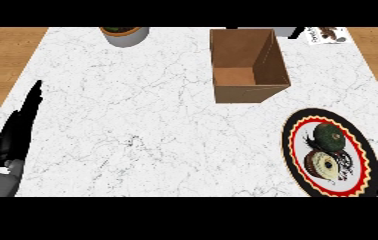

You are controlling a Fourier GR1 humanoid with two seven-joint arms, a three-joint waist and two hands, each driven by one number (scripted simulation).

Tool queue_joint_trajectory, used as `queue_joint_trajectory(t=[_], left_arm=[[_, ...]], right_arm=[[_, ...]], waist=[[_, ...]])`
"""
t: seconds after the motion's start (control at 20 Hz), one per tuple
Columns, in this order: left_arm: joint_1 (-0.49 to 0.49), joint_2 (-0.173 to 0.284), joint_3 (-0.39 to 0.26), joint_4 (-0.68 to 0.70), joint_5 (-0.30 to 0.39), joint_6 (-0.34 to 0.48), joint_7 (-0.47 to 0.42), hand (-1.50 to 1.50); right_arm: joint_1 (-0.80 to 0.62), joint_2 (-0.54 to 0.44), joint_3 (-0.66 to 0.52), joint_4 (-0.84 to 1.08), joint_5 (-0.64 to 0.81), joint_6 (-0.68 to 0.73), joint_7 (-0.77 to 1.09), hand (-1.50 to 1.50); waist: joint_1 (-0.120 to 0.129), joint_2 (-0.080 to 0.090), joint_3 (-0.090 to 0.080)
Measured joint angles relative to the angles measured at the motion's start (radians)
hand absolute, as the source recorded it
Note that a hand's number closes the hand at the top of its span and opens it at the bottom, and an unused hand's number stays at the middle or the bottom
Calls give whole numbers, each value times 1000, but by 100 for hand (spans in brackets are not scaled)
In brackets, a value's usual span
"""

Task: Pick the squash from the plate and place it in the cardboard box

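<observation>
Left hand [21, 126]: lying at the counter's [133, 114] left edge.
Cardboard box [248, 66]: sitting far right of the fingertips, beyond them.
Plate [295, 134]: lying right of the fingers, before the box.
Squash [329, 136]: resting on the plate, behind a doughnut [322, 165].
Pot [124, 34]: standing beyond the fingertips.

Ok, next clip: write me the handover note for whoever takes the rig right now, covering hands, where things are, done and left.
Left hand: open, resting at the view's left edge, fingers up, holding nothing.
Right hand: not in view.
Squash: dark green, on the plate at the counter's near right, beside a halved piece.
Cardboard box: open, upright, far centre-right, nothing visible inside.
Also there: a pot at the far edge, a packet at the far right.
Done: nothing yet.
Left: grasp the squash, carry it up to the box, release it inside.
</observation>
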Motion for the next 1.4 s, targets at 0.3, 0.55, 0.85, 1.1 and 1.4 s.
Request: queue_joint_trajectory(t=[0.3, 0.55, 0.85, 1.1, 1.4], left_arm=[[-22, -19, 1, 20, -21, -5, 9, 0], [-3, -21, 34, 39, -25, -30, -20, 0], [-2, -45, 59, 15, -60, -48, 9, 0], [1, -76, 93, 19, -98, -71, 8, 0], [-12, -111, 137, 37, -150, -104, 13, 0]], right_arm=[[-108, -72, 117, -28, 155, 53, 208, -150], [-178, -64, 185, -35, 247, 132, 338, -150], [-274, -18, 204, 6, 348, 190, 436, -150], [-318, 39, 194, 48, 432, 197, 457, -150], [-320, 86, 152, 35, 490, 213, 472, -150]], waist=[[4, -1, -2], [0, -2, -2], [-4, -3, -1], [-6, -3, -1], [-10, -4, -1]])
